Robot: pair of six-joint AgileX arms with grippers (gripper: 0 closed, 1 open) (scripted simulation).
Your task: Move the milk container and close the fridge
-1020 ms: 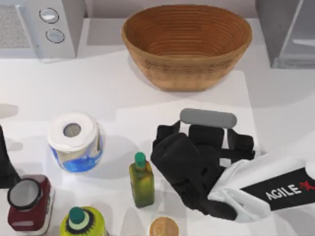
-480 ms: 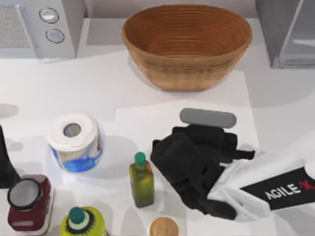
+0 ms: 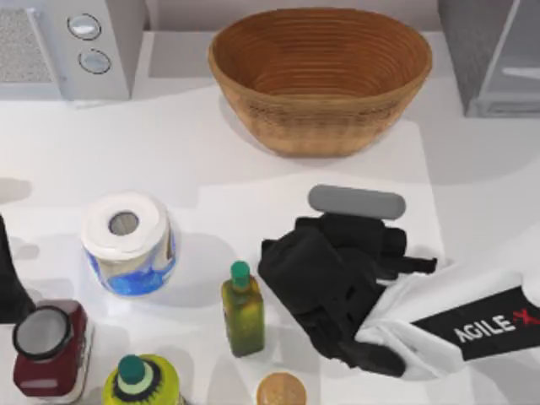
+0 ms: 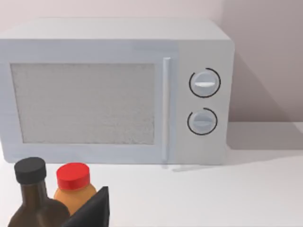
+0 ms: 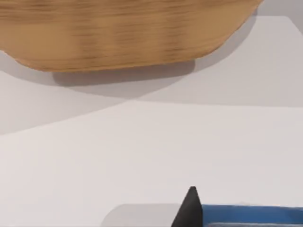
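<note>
My right gripper [image 3: 354, 226] hangs low over the middle of the table, in front of the basket, with its fingers drawn together. The milk container [image 5: 251, 215] appears in the right wrist view as a blue strip beside one black fingertip [image 5: 191, 208]; in the top view the gripper body hides it. The fridge [image 3: 489, 59] is a grey box at the far right corner, its pale door panel [image 3: 516, 51] standing at an angle. My left arm [image 3: 8, 278] rests at the left edge.
A wicker basket [image 3: 321, 76] stands at the back, a microwave [image 3: 76, 42] at back left. A paper roll [image 3: 128, 240], an olive-green bottle [image 3: 242, 310], a red jar [image 3: 46, 346] and a yellow-green bottle [image 3: 139, 384] crowd the front left. A grey rounded bar [image 3: 356, 202] lies just beyond the gripper.
The right gripper's fingers, spread wide a second ago, have drawn inward and stayed there. The arm has hardly shifted, and nothing else moved.
</note>
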